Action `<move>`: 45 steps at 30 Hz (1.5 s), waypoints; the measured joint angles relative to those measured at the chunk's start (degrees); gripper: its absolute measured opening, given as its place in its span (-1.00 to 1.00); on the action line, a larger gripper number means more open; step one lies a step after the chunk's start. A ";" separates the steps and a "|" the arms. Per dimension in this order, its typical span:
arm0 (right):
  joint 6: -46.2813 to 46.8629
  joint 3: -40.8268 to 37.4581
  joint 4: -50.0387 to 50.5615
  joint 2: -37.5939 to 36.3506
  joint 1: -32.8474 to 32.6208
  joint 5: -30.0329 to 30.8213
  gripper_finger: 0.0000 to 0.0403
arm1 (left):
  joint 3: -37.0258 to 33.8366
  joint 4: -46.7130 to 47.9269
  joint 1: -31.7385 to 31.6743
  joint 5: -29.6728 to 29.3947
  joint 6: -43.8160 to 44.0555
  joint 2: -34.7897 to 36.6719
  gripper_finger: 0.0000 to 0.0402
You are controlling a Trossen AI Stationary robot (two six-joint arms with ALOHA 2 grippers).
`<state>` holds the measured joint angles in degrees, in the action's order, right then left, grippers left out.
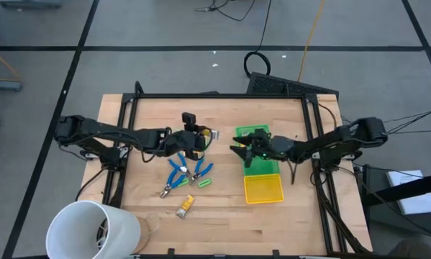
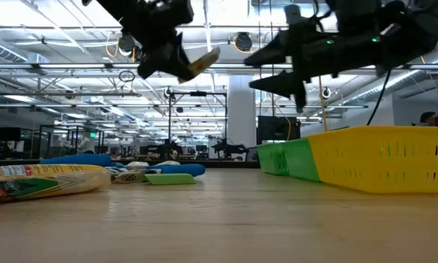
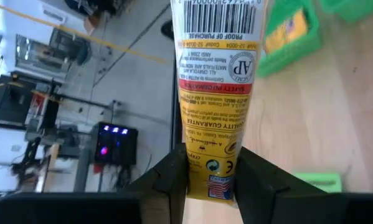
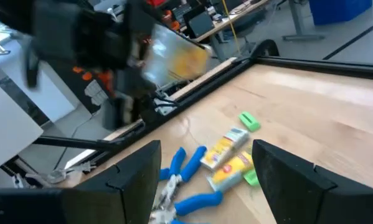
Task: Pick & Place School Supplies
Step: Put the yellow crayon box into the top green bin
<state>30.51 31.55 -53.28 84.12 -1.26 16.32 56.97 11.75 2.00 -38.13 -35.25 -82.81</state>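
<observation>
1. Nearest the camera in the low view, a yellow wrapped pack (image 2: pixel 43 180) lies flat on the wooden table (image 1: pixel 222 216). It sits apart from the other items, so it probably waits to be picked.
2. Just behind it lie the blue-handled pliers (image 1: pixel 178 170) and short green pieces (image 1: pixel 203 183). They are loosely scattered on the left half of the table, close together, not yet sorted.
3. To the right stand three bins, touching end to end: the yellow bin (image 1: pixel 263 191) nearer, the two green bins (image 1: pixel 251 134) farther. They look like the drop-off places.
4. Above the loose pile, the left gripper (image 1: pixel 201 137) is raised off the table. Its fingers (image 3: pixel 174 177) are clamped on one end of a yellow crayon pack (image 3: pixel 214 93), which sticks straight out ahead of the wrist. Gripping by the end leaves the rest free, likely so the right gripper can take it. It hangs between the pile and the green bins.
5. The right gripper (image 1: pixel 245 152) hovers over the bins with its fingers spread wide and nothing between them, seemingly moving in to take the pack, facing the left arm.
6. A large white cup (image 1: pixel 93 230) stands at the table's near left corner, well apart.
</observation>
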 joint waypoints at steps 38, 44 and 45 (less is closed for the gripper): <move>1.62 8.41 -1.58 10.66 3.19 -0.08 0.12 | -0.02 -15.41 4.14 -10.71 -13.69 -12.39 -0.44; 1.63 8.41 -1.79 10.66 3.15 -0.24 -0.17 | -0.02 -15.36 4.13 -10.29 -12.63 -12.41 -0.44; 1.63 8.41 -1.77 10.66 3.15 -0.26 -0.23 | -0.02 -15.35 4.13 -10.30 -12.64 -12.41 -0.44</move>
<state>32.14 39.97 -55.05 94.78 1.89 16.05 56.95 -3.60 6.13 -48.42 -47.89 -95.22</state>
